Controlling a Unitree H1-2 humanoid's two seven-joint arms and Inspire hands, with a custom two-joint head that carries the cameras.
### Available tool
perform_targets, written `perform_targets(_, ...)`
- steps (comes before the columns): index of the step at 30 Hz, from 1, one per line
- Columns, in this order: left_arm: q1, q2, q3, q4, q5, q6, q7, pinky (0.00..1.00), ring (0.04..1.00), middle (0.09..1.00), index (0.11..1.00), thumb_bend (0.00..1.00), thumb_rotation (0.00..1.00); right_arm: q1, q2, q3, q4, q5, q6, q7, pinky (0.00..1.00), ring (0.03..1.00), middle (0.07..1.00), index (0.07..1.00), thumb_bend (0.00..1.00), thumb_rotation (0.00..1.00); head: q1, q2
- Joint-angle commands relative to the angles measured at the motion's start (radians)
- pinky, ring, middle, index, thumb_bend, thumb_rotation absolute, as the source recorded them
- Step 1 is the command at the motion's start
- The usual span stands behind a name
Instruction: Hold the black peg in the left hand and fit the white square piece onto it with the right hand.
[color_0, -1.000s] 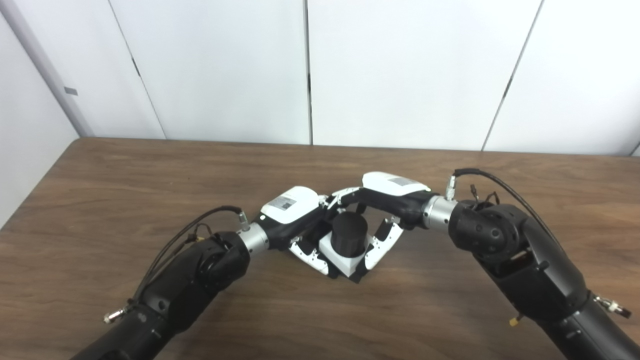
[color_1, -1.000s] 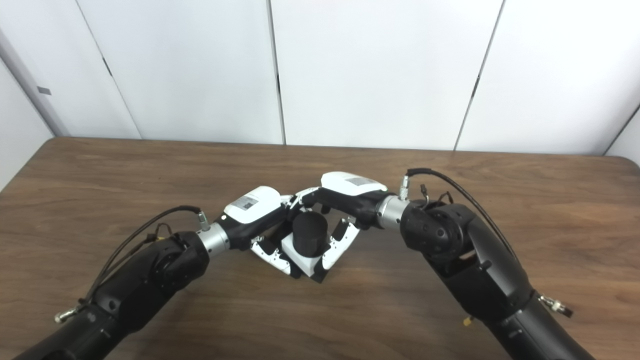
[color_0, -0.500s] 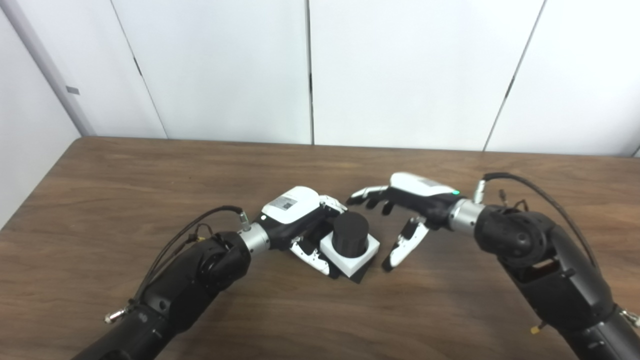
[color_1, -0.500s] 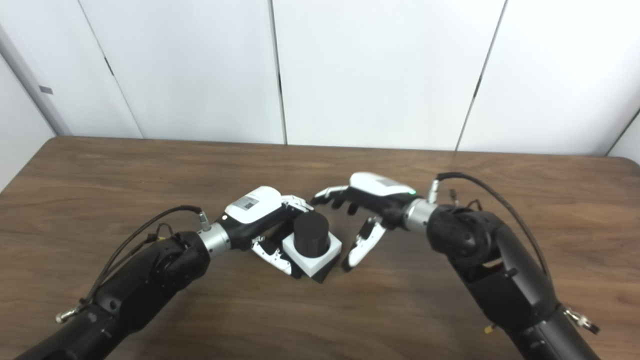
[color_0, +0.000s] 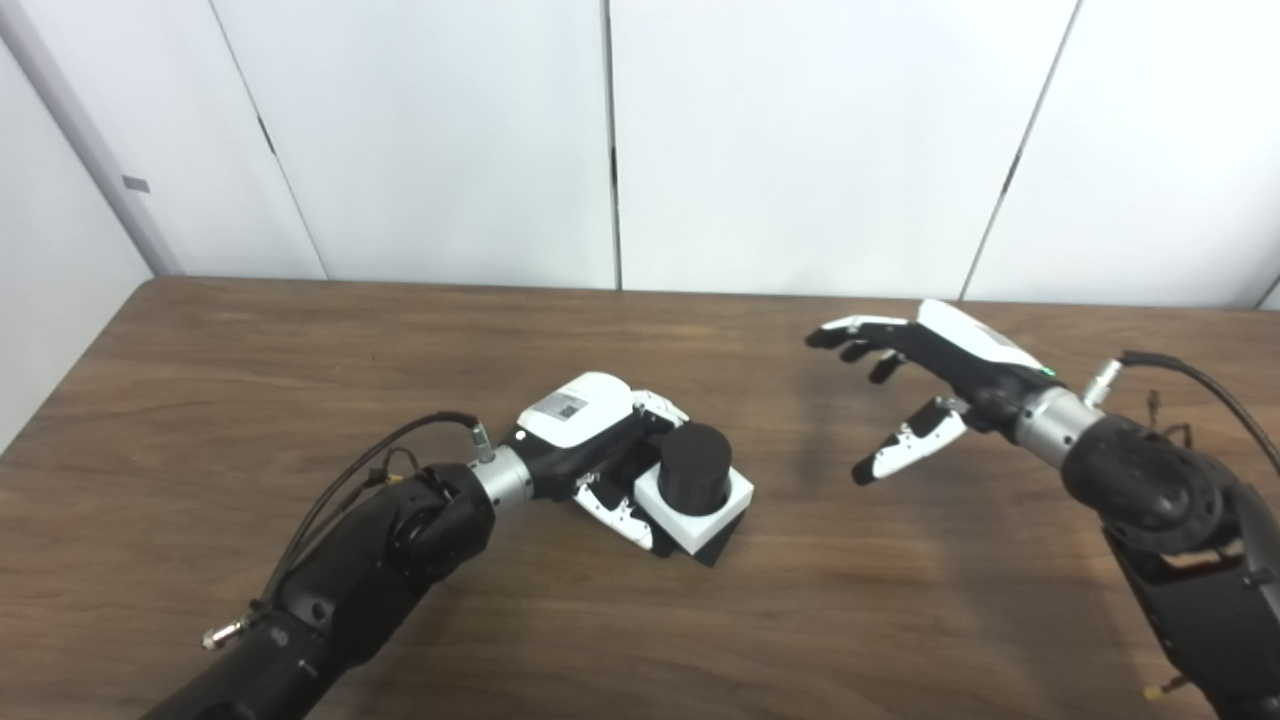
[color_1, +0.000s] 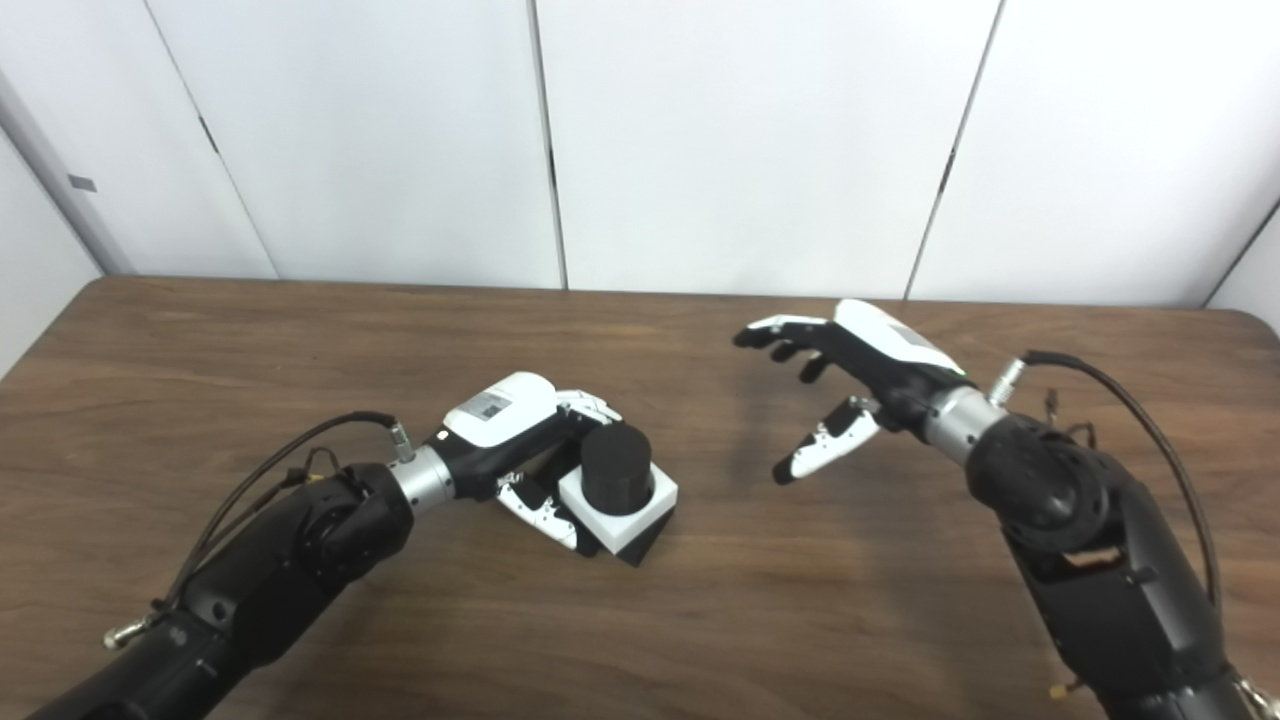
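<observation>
left hand (color_0: 590, 425): fingers wrapped on peg (color_0: 694, 465), white square (color_0: 700, 512) seated around it. right hand (color_0: 930, 375): fingers spread wide, empty, well apart.

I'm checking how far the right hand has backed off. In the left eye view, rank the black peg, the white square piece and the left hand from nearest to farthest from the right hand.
From the open right hand, raised at right:
1. Black peg, mid-table, standing up through the square piece.
2. White square piece, seated around the peg; nearly level with it, hard to separate.
3. Left hand, farthest, on the assembly's left side.
</observation>
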Motion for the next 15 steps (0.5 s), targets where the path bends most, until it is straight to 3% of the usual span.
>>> perform_targets(1,0.042,-0.001,-0.043,0.048,0.028,0.01,-0.102,0.72,0.832,0.782,0.489,0.52,0.07,-0.006,-0.002,-0.039,-0.054,0.012,-0.007,-0.061,0.65,0.773,0.807,0.792,0.82,0.03,-0.003,-0.001)
perform_targets(8,0.039,0.009,-0.044,0.058,0.056,-0.001,-0.08,0.71,0.818,0.784,0.49,0.52,0.07,0.102,0.089,-0.096,-0.099,-0.004,0.054,-0.19,0.64,0.766,0.81,0.781,0.78,0.01,-0.023,-0.006)
perform_targets(11,0.039,0.013,-0.045,0.052,0.078,-0.002,-0.068,0.69,0.811,0.787,0.491,0.52,0.07,0.14,0.158,-0.143,-0.094,0.026,0.04,-0.272,0.65,0.756,0.806,0.765,0.76,0.0,-0.03,-0.008)
perform_targets(15,0.041,0.014,-0.042,0.064,0.089,-0.017,-0.05,0.67,0.803,0.791,0.493,0.52,0.07,0.173,0.217,-0.18,-0.068,0.057,-0.031,-0.364,0.63,0.745,0.79,0.748,0.73,0.0,-0.036,-0.013)
